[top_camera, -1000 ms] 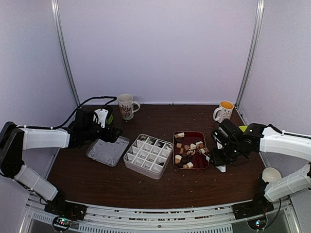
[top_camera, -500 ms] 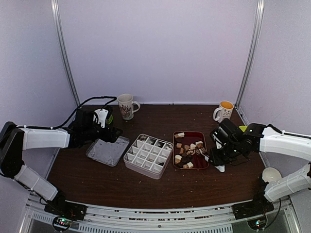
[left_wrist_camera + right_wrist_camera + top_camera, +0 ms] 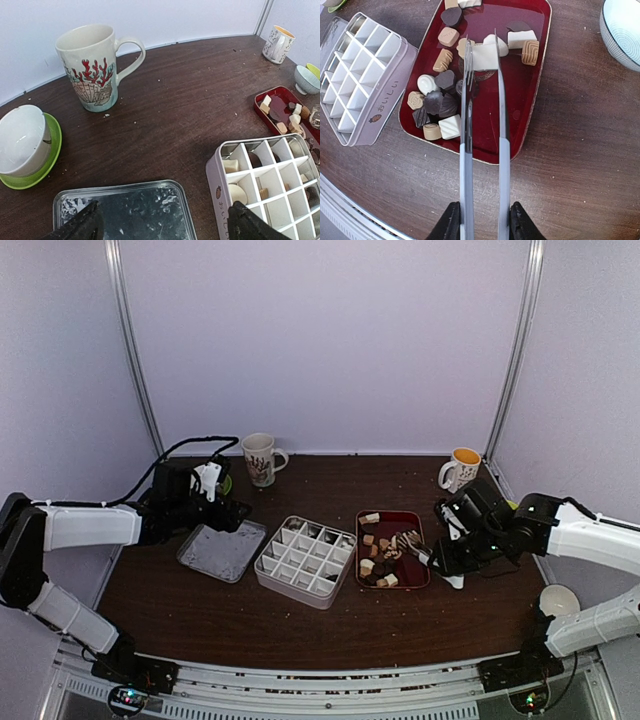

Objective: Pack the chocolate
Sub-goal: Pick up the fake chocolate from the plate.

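Chocolate pieces, dark, tan and white, lie in the dark red rectangular tray. The right gripper has its jaws clamped on slim metal tongs pinching one white square. The left gripper has its jaws gaping over a flat silver lid.

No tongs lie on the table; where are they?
Right wrist view, centre: the right gripper holds the tongs, tips over the red tray, flanking a white chocolate.

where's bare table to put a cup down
Bare wood lies between the coral mug and the yellow-lined mug at the back, and along the near edge in front of the divided box and red tray. The middle row is crowded: lid, box, tray, tongs.
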You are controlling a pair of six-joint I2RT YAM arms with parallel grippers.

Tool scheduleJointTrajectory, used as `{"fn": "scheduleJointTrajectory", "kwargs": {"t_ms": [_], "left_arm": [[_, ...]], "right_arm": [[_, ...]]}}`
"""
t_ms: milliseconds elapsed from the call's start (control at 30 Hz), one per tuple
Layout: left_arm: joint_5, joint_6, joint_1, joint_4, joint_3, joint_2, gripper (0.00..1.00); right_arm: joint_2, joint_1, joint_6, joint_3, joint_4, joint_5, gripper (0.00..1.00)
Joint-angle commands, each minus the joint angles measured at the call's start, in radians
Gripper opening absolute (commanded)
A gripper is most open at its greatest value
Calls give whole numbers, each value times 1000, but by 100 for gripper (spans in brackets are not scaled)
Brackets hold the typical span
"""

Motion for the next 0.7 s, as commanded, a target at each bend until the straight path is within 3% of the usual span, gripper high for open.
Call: {"fn": "scheduleJointTrajectory", "kwargs": {"t_ms": [0, 667], "left_arm": [[-2, 15, -5, 20, 7, -22, 88], [0, 15, -5, 18, 7, -23, 88]], "right_arm": [[-23, -5, -9, 4, 45, -9, 26], [-13, -5, 3, 7, 21, 9, 26]]}}
